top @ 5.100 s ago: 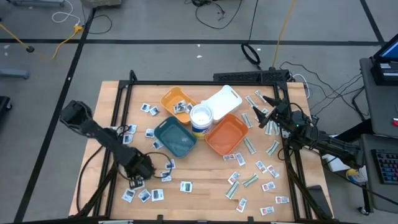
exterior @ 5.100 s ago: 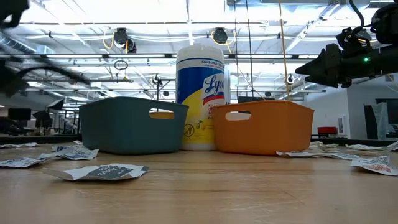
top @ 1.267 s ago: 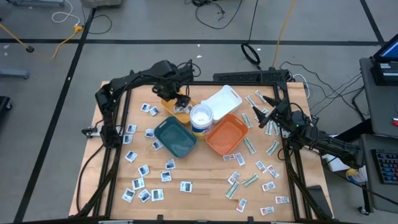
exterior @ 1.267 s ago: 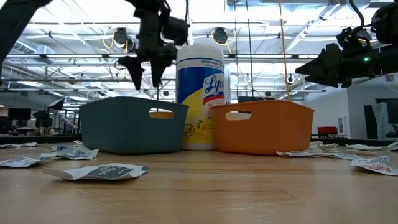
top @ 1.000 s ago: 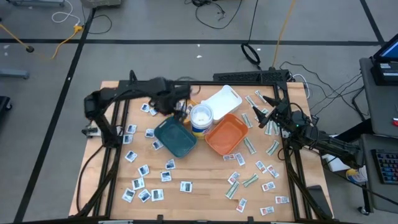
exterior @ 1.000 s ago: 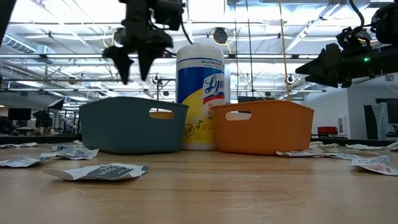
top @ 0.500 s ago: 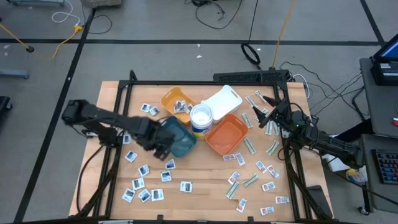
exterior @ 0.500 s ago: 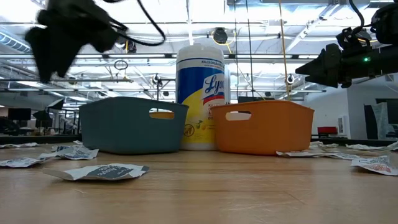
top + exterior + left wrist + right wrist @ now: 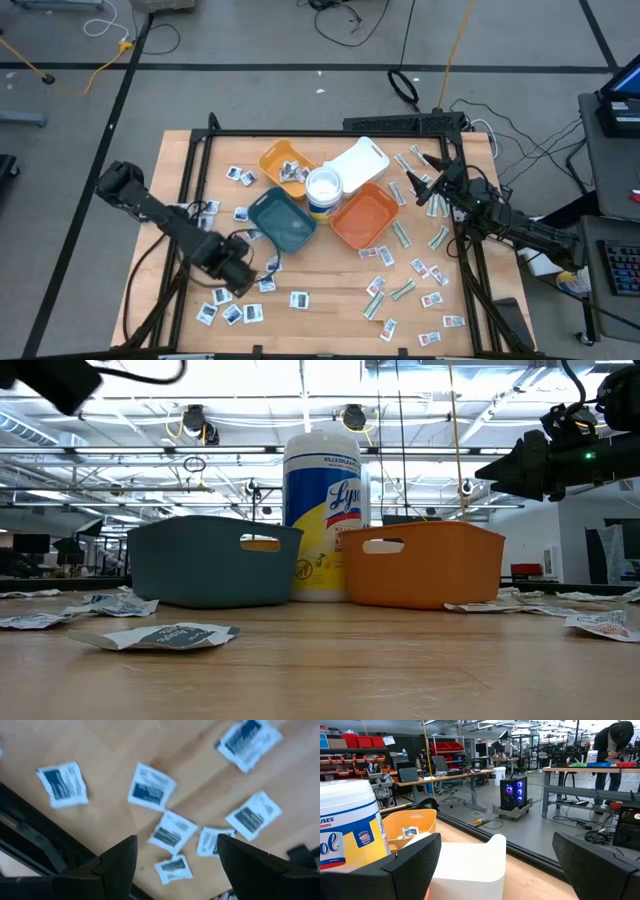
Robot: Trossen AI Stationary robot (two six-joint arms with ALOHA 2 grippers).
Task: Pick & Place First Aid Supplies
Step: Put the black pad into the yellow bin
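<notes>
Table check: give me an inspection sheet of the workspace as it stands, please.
Surface: wooden table, black frame round its edges.
Job's things: packets scattered on both sides; a few lie in the yellow tray.
Clutter: teal tray, orange tray, white tray and a wipes tub grouped mid-table.
Grippers: left gripper open, empty, over the packets at the table's front left; right gripper open, empty, waiting at the right edge.
Cables: several on the floor behind the table and to its right.
Surroundings: workshop with benches; a person bends over a far bench in the right wrist view.
</notes>
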